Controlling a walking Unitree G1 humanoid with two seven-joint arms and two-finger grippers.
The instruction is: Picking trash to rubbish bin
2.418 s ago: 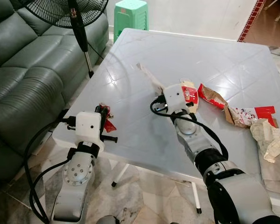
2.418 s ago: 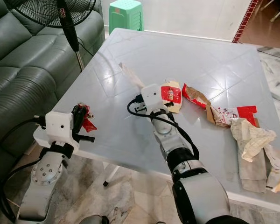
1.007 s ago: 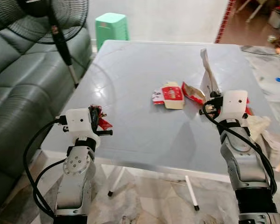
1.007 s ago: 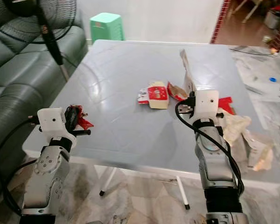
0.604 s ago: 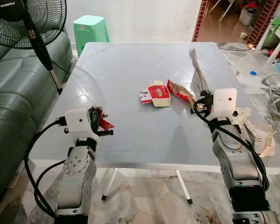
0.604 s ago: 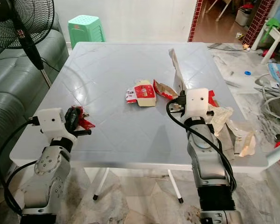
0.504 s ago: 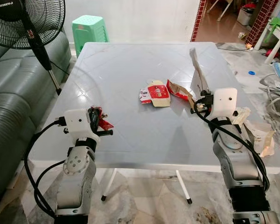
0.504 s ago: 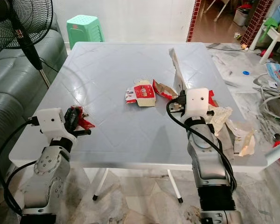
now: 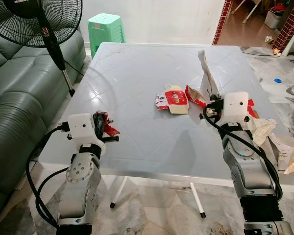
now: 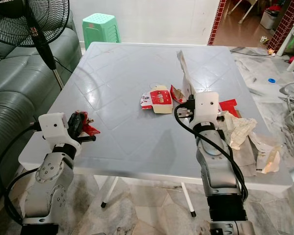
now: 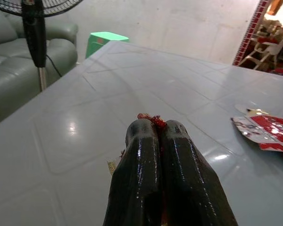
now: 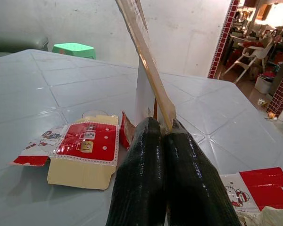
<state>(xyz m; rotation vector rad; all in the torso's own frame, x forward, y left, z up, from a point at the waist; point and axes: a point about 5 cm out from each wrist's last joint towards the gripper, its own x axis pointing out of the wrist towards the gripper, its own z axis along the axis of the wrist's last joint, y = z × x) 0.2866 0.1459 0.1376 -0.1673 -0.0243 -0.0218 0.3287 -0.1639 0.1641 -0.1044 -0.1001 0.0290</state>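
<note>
Left hand, lower left: clamped on red wrapper, probably foil. Right hand: pinching cardboard strip. Step: carrying. Next: locate bin.

My two silver jointed arms carry looping black cables, white boxy wrist housings and glossy black fingers.

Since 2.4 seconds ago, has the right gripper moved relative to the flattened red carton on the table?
Yes. The right gripper, shut on a cardboard strip, then hovered at the flattened red carton; now it is raised to that carton's right.
</note>
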